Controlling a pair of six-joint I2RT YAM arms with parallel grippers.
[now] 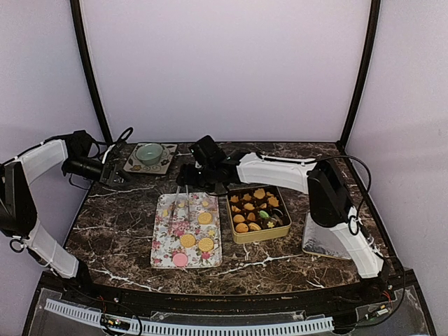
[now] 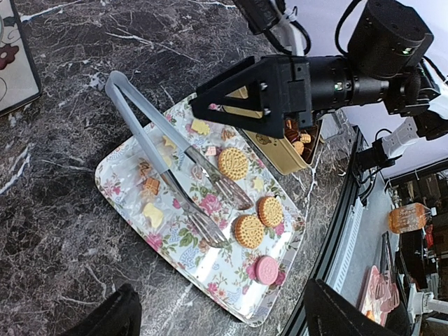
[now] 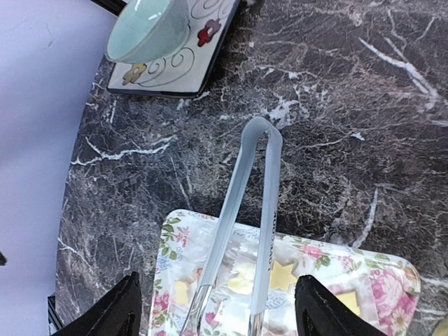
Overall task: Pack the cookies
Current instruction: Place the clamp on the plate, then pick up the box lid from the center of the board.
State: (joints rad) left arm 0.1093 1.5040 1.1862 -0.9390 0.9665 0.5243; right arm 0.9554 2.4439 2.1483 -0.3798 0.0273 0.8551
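Note:
Three golden round cookies (image 1: 204, 218) and one pink cookie (image 1: 180, 260) lie on the flower-patterned tray (image 1: 162, 238). In the left wrist view they show as golden cookies (image 2: 233, 163) and the pink one (image 2: 266, 269). More cookies fill the gold tin (image 1: 241, 237). Pale tongs (image 1: 183, 196) lie across the tray's far end. My right gripper (image 1: 187, 173) is open and hovers over the tongs' handle (image 3: 245, 210), one finger (image 3: 122, 311) on each side, apart from it. My left gripper (image 1: 114, 175) is open and empty at the far left, well away from the tray (image 2: 210, 262).
A pale green bowl (image 1: 149, 152) sits on a patterned coaster (image 1: 166, 165) at the back left, also in the right wrist view (image 3: 147, 28). A silvery flat piece (image 1: 320, 241) lies right of the tin, partly behind the right arm. Small star-shaped biscuits (image 3: 283, 276) lie under the tongs.

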